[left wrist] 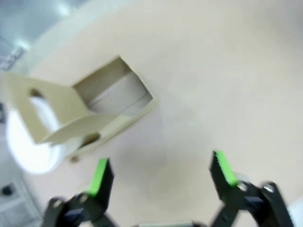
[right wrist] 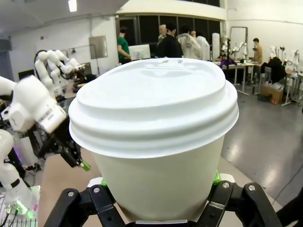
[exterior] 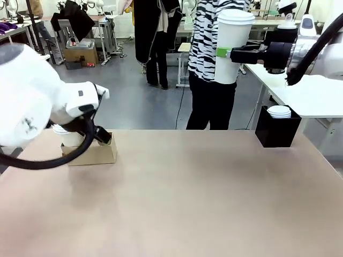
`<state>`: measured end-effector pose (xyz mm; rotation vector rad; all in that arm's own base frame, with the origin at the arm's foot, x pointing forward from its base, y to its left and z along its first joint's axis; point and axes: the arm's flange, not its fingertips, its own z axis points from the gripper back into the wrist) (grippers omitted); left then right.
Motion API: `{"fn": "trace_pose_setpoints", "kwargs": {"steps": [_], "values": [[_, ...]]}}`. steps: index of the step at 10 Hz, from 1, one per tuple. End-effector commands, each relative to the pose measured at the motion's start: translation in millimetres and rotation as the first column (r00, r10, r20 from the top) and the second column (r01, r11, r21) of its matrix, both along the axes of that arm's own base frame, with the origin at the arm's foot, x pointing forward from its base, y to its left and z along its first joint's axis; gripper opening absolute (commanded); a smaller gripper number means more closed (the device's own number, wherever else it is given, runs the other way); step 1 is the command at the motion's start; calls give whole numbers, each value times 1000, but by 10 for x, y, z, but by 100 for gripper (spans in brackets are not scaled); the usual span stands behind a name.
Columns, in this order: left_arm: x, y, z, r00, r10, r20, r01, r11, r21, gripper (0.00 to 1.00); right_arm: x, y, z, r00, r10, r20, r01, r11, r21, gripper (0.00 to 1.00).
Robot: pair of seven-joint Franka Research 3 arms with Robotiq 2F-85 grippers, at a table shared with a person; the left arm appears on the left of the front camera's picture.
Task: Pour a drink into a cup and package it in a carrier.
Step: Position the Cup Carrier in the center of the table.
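The tall white paper cup (exterior: 233, 45), capped with a white plastic lid, stands upright with its long axis vertical; it is clamped at mid-height in the right gripper (right wrist: 159, 182), high above the table (exterior: 187, 203) and well to the right of the small brown cardboard carrier (exterior: 94, 152). From that gripper the carrier lies far to the left and lower; the coming move looks like a long carry across and down into a free hole. The right gripper is held level, pointing toward the carrier's side; the left gripper (left wrist: 161, 172) hovers just beside the carrier, jaws wide apart and empty.
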<state>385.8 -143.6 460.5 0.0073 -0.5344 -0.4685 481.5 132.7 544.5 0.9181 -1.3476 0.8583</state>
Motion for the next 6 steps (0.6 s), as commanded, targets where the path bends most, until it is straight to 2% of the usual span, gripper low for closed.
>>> {"fn": "trace_pose_setpoints", "kwargs": {"steps": [1,3,6], "values": [[-111,-129,502,995,86,-59,-85,996,19,100,27,24,51,1000,4,28,-4,1000,6,81],[32,-34,947,981,170,-92,-166,985,54,100,27,24,51,1000,4,28,-4,1000,6,81],[515,161,1183,947,291,-140,-286,957,55,100,27,24,51,1000,4,28,-4,1000,6,81]]}}
